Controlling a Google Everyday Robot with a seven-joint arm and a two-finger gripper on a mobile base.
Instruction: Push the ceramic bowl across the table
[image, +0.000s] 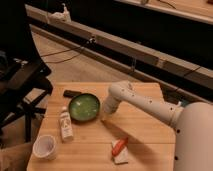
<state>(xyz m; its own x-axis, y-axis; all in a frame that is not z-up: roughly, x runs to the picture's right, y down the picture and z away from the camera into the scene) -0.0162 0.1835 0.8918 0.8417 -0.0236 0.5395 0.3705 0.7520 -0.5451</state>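
We judged the push well underway: our gripper (106, 116) sat low just beside the right rim of the ceramic bowl (84, 107) (jaw opening we could not tell), bowl left of centre on the table (145, 137).

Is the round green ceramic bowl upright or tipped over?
Upright: the round green ceramic bowl sits flat on the wooden table, glossy inside facing up, gripper at its right edge.

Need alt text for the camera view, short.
A white robot arm's gripper sits at the right edge of a green ceramic bowl on a wooden table. Around it: a white cup, a small bottle, a dark flat object, a red-and-white item.
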